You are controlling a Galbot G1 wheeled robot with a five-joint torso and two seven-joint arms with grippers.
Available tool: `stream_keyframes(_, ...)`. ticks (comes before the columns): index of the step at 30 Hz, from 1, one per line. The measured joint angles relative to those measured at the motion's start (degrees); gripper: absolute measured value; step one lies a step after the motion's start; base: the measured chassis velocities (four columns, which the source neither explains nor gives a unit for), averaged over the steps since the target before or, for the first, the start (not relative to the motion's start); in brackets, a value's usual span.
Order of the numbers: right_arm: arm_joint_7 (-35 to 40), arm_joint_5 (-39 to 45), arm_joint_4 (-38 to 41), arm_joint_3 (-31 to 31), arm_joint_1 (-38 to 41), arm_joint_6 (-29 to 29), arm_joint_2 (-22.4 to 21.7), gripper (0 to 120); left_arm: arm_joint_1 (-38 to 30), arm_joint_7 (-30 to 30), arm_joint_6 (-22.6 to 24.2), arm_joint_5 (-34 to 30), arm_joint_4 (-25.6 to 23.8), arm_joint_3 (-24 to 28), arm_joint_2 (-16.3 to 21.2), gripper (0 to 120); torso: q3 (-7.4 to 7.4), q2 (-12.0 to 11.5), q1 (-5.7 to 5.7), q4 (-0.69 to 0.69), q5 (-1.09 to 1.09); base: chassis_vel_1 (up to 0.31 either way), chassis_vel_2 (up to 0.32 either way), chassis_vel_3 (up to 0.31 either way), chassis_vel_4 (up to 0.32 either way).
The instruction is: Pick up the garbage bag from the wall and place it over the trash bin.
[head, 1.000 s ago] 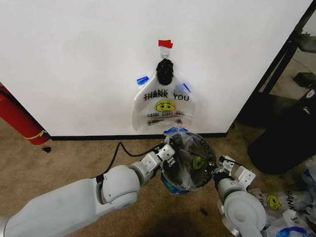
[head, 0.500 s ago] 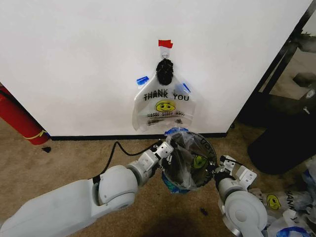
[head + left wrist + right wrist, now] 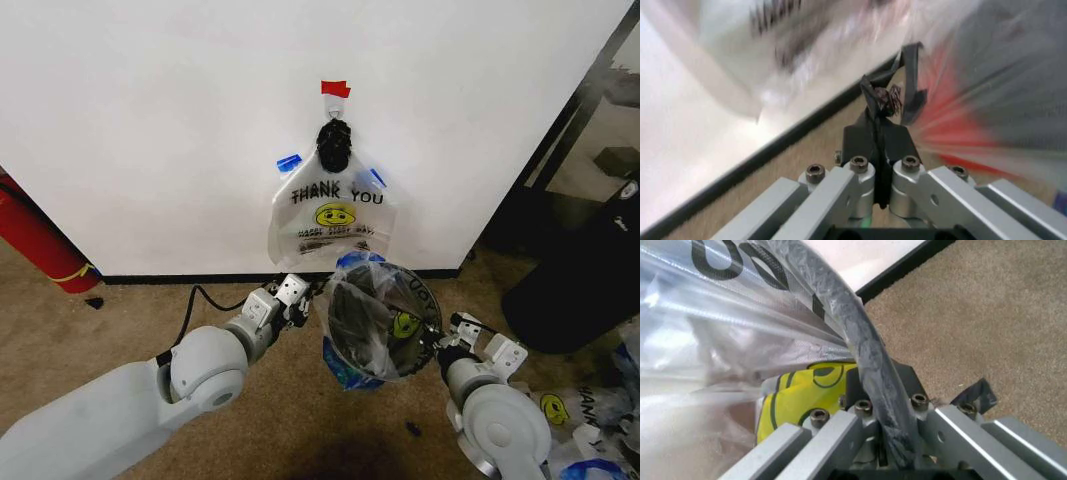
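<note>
Garbage bag (image 3: 378,312): draped over trash bin (image 3: 345,330) rim below wall (image 3: 150,120) | left gripper (image 3: 300,300): fingers closed on bag's edge, beside bin | right gripper (image 3: 440,352): clamped on bag-covered rim.

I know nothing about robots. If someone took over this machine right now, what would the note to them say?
Left gripper: off the bin, on its left side, close to the baseboard, holding the edge of the bag.
Right gripper: at the right rim of the trash bin; the bag-covered rim runs straight across it.
Garbage bag: draped in and over the bin, mouth open.
Another identical bag hangs on the wall under the red tape.
Done: bag off the wall and on the bin.
Left: check that it wraps the whole rim, then release.
</note>
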Motion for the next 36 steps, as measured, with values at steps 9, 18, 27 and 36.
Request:
stream_keyframes(9,0.6,3.8,2.0,1.1,-0.4,0.0,-0.3,0,0.6,0.6,-4.7,-0.2,6.1,0.6,-4.6,0,0.00,0.0,0.00,-0.01,0.01,0.000,0.000,0.000,0.000)
stream_keyframes(18,1.1,5.5,2.4,1.7,-0.6,0.0,-0.1,0,1.6,1.2,-9.0,1.9,10.1,1.6,-8.1,0,0.00,0.0,0.00,0.00,0.01,0.000,0.000,0.000,0.000)
stream_keyframes(27,0.9,4.8,1.7,1.5,-0.3,-0.1,0.2,0,3.1,1.4,-5.8,1.8,6.6,-0.8,-5.1,18,0.00,0.0,0.00,0.00,0.01,0.000,0.000,0.000,0.000)
stream_keyframes(36,-0.7,3.3,0.5,1.4,-0.3,0.1,0.3,0,7.9,1.6,-4.1,0.5,4.5,-9.1,-1.9,51,0.00,0.0,0.00,-0.01,0.00,0.000,0.000,0.000,0.000)
